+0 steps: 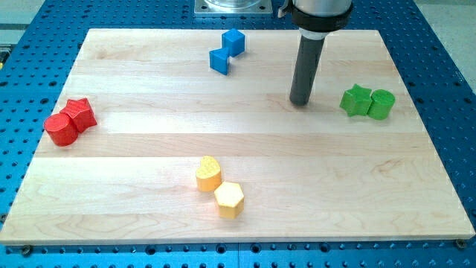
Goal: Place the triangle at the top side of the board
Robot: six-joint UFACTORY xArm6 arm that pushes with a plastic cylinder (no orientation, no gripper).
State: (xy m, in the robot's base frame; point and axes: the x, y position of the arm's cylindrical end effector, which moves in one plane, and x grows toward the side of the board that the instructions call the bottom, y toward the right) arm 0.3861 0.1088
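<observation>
Nearest the view's bottom: yellow hexagon and yellow heart, touching, a little left of centre on the board

Mid-depth, view's left edge: red cylinder against red star. View's right: green star against green cylinder

My tip stands on the board just left of the green star, apart from it. It is a plain rod: nothing to spread or pinch, and it is touching no block

Farthest, near the top edge: blue cube touching a lower blue block

Task's thing: no block reads plainly as a triangle. Judgement: the lower blue block, whose shape I cannot make out, is the only candidate. It sits near the top edge, left of centre, well left of my tip

Handling (judged): small, light, rigid, likely to slide easily on smooth wood. There is no hold to take, only a push. Contact should be square on its near face, since an off-centre push would likely spin it

Room: the board between tip and blue pair is open, and so is the wide centre. Little margin is left between the pair and the top edge, so overshoot off the board is the risk. The cube touches the candidate and would likely be carried along
</observation>
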